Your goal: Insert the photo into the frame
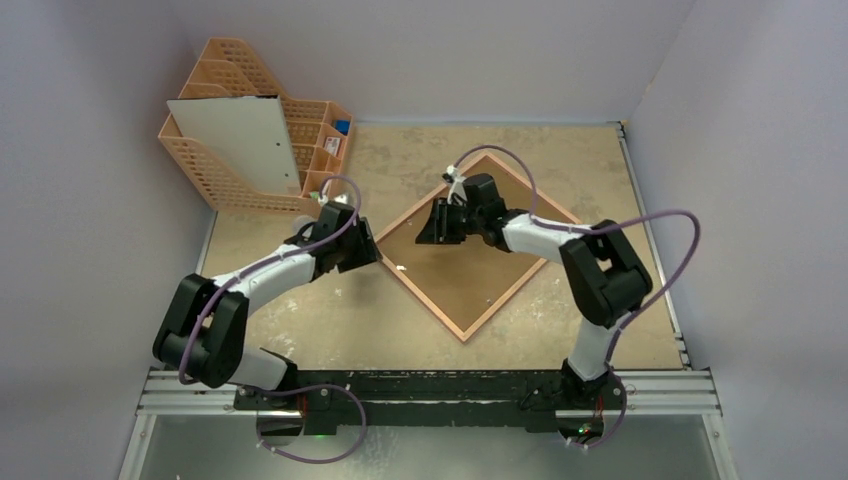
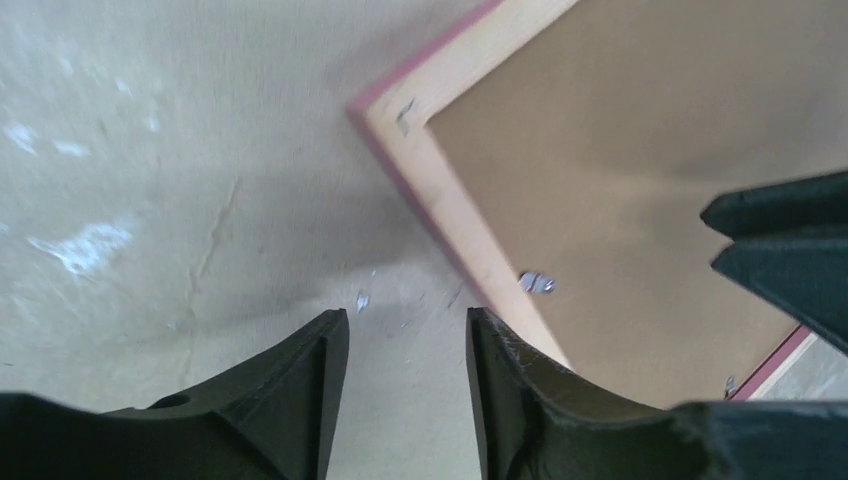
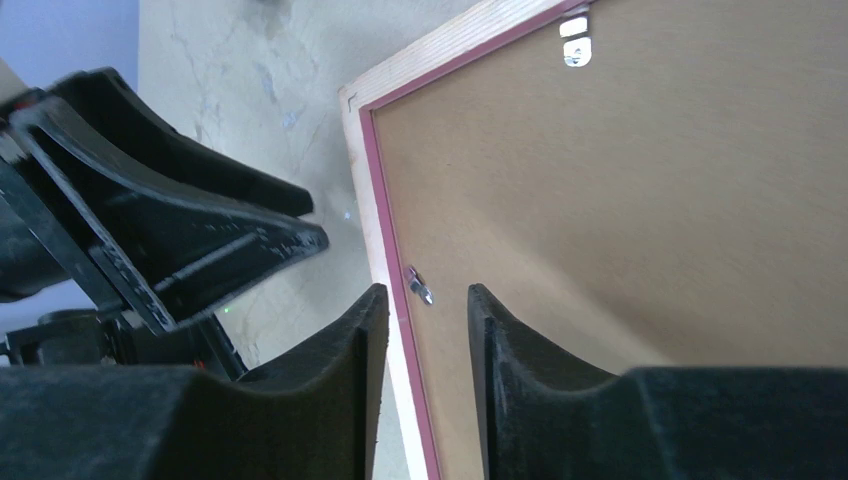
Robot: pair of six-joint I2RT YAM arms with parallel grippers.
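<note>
The frame's (image 2: 450, 212) edge near its left corner is flanked by the right gripper (image 3: 420, 292) and the left gripper (image 2: 405, 320). Both are narrowly parted, with nothing held. The table (image 1: 350, 325) is exposed leftward.

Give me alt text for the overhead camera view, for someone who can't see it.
A picture frame lies back-up, turned diamond-wise, on a tan table, brown backing board inside. The left gripper and right gripper flank its left corner.

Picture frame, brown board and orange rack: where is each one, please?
Picture frame (image 2: 455, 215): left wrist view, on its pale wooden edge.
Brown board (image 1: 470, 285): overhead view, on its bare middle.
Orange rack (image 1: 235, 65): overhead view, on its tall back mesh.
</note>
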